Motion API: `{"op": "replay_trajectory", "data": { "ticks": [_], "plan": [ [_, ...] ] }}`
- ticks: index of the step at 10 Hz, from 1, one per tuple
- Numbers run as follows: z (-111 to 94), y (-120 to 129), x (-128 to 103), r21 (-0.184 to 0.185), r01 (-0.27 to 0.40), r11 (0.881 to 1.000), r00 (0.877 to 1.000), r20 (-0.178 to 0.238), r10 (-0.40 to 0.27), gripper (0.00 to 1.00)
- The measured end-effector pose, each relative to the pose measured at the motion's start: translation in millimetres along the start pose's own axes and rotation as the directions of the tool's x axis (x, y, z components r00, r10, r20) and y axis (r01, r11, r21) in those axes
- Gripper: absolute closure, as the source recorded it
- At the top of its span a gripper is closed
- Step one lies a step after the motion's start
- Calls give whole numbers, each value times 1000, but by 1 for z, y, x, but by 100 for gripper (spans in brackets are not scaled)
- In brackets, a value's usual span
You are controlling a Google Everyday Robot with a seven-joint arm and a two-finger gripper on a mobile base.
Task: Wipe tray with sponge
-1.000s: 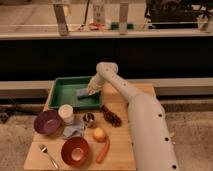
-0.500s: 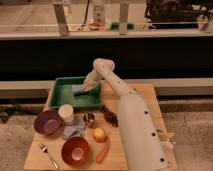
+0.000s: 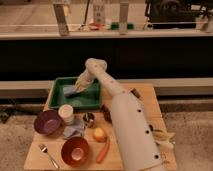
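The claw is down inside the tray, against the sponge's right edge; I cannot tell whether it grips.

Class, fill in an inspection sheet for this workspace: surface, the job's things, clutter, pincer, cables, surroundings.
Surface: wooden table, crowded on its left half.
Job's things: green tray at the table's back left; light-blue sponge lying inside it.
Clutter: purple bowl, white cup, blue-grey cloth, small metal cup, round yellow fruit, carrot, orange bowl, fork, all in front of the tray.
Pincer: the pincer is down inside the tray, at the sponge's right end.
Cables: nothing seen.
Surroundings: pale ledge and dark panel behind the table.
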Motion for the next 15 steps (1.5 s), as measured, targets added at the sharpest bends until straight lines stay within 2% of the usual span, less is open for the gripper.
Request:
{"op": "replay_trajectory", "data": {
  "ticks": [2,5,8,10,15],
  "plan": [
    [2,11,-15,-7,28,1000,999,35,-27,98],
    [-4,33,-34,-20,66,998,996,59,-65,98],
    [-9,56,-37,-46,52,998,997,51,-50,98],
    [-12,70,-32,-65,31,997,999,32,-29,98],
    [-10,68,-35,-67,35,997,999,34,-33,98]
  ]
}}
